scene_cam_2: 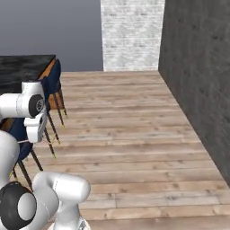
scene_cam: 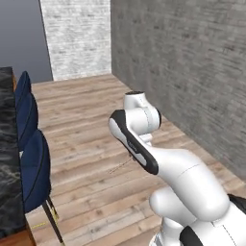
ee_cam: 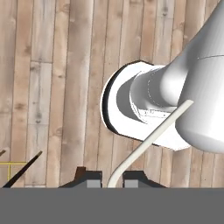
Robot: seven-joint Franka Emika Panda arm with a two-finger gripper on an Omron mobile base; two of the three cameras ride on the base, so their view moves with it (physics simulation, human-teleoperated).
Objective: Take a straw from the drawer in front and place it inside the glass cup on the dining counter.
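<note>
I'm holding the straw (ee_cam: 148, 138) between the gripper (ee_cam: 113, 178) tips, jaws nearly closed on its lower end. It is curving up out of the fingers, then running straight and slanting toward the upper right of the hand view, over the wood floor. I judge I'm carrying it to the dining counter (scene_cam: 8, 158) at my left; next I'm needing to find the glass cup and stand the straw upright over it.

chairs (scene_cam: 30, 144) beside dining counter (scene_cam: 8, 158), arm's left
</note>
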